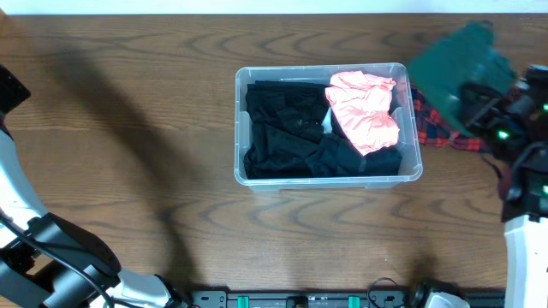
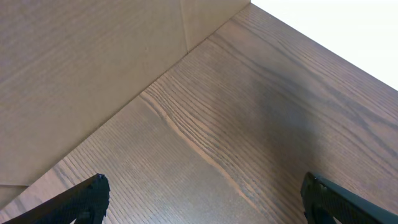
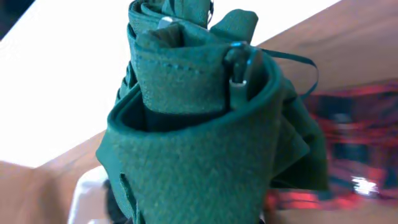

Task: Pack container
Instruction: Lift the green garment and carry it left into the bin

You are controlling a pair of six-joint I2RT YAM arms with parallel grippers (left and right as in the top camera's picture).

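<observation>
The right gripper (image 1: 490, 104) clamps a bunched dark-green cloth (image 3: 205, 143) — red plaid fabric (image 1: 437, 128) beneath it, clear rectangular plastic container (image 1: 242, 128) to its left — while the left gripper (image 2: 205, 199) gapes wide.

Left arm (image 1: 19, 192), right arm (image 1: 524, 252): white links, black joints, black cables; green lights (image 1: 503, 134) on right; left tool (image 2: 204, 190) black.
</observation>
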